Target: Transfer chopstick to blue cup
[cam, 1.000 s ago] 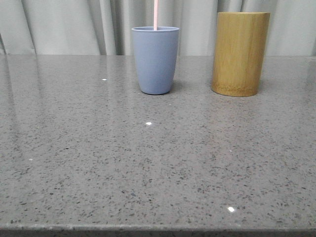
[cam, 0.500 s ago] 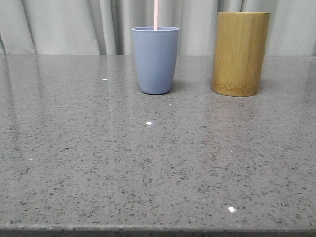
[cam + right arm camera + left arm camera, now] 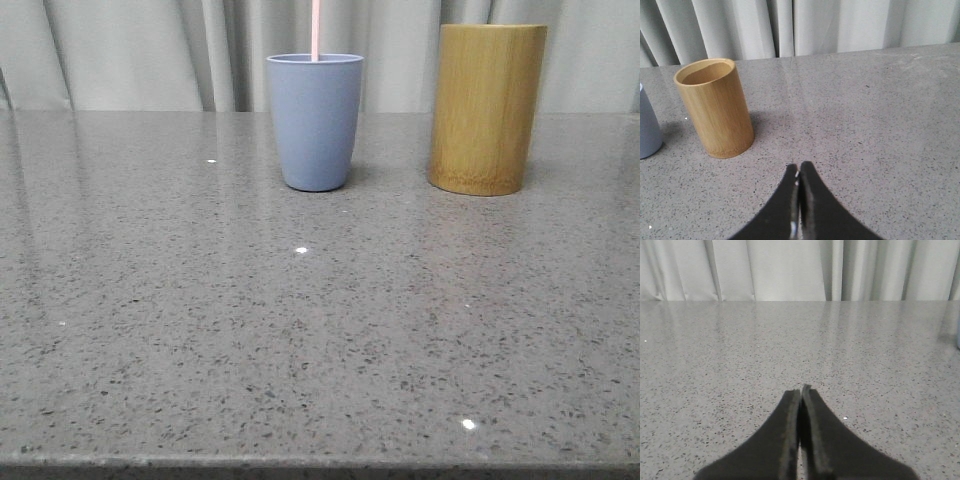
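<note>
The blue cup [image 3: 315,120] stands upright at the back middle of the table. A pale pink chopstick [image 3: 315,28] stands in it and runs out of the top of the front view. The cup's edge also shows in the right wrist view [image 3: 647,127]. My left gripper [image 3: 801,390] is shut and empty above bare table, away from the cup. My right gripper [image 3: 799,167] is shut and empty, above the table near the bamboo holder [image 3: 715,107]. Neither gripper shows in the front view.
The tall yellow-brown bamboo holder [image 3: 487,108] stands to the right of the blue cup; its inside looks empty in the right wrist view. Grey speckled tabletop [image 3: 300,330] spreads in front. A pale curtain [image 3: 130,50] hangs behind the table.
</note>
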Action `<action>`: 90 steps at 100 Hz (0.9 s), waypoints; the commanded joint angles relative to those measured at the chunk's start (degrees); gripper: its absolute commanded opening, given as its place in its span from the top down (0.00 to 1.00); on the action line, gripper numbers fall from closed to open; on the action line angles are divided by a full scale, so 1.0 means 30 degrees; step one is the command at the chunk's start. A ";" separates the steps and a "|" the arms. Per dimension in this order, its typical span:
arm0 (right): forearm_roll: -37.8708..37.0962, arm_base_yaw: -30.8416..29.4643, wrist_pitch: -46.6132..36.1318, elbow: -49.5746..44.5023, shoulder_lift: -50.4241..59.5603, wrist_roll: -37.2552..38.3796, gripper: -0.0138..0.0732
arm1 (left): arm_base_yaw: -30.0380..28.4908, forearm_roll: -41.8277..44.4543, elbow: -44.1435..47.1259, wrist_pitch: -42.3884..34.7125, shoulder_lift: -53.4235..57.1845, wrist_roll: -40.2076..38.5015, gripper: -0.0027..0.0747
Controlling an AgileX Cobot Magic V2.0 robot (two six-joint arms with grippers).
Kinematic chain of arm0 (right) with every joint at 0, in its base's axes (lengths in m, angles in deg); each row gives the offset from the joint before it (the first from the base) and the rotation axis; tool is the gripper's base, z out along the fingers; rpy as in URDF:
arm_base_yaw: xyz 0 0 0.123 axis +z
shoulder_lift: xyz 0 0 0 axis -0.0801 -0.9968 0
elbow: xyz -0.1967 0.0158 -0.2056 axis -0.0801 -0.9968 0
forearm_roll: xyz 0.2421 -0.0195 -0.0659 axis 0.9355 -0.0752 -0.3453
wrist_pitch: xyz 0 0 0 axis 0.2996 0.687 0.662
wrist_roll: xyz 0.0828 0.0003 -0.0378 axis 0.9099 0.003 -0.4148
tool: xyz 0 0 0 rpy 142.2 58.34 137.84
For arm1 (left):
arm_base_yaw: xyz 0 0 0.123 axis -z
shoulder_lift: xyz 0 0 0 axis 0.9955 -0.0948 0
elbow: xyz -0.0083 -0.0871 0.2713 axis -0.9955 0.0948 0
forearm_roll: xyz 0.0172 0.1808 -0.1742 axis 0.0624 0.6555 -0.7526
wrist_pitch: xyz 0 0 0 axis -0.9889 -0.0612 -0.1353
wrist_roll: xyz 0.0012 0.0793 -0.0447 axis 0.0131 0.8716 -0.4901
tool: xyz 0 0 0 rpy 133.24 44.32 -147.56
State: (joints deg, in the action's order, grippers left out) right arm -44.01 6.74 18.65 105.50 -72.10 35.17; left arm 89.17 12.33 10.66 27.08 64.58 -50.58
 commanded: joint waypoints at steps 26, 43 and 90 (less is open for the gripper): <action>-0.0284 -0.0143 -0.1532 0.0507 -0.0162 -0.0061 0.96 | -0.0014 -0.0156 0.0168 -0.1496 0.0661 -0.0134 0.99; -0.0284 -0.0143 -0.1617 0.0491 -0.0123 -0.0061 0.96 | -0.0014 -0.0156 0.0168 -0.1496 0.0661 -0.0134 0.99; -0.0938 -0.0143 -0.5352 -0.4027 0.2461 -0.0079 0.96 | -0.0014 -0.0156 0.0168 -0.1496 0.0661 -0.0134 0.99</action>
State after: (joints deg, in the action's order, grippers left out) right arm -45.99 6.74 10.22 94.63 -66.31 35.17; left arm 89.17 12.33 10.66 27.08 64.58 -50.58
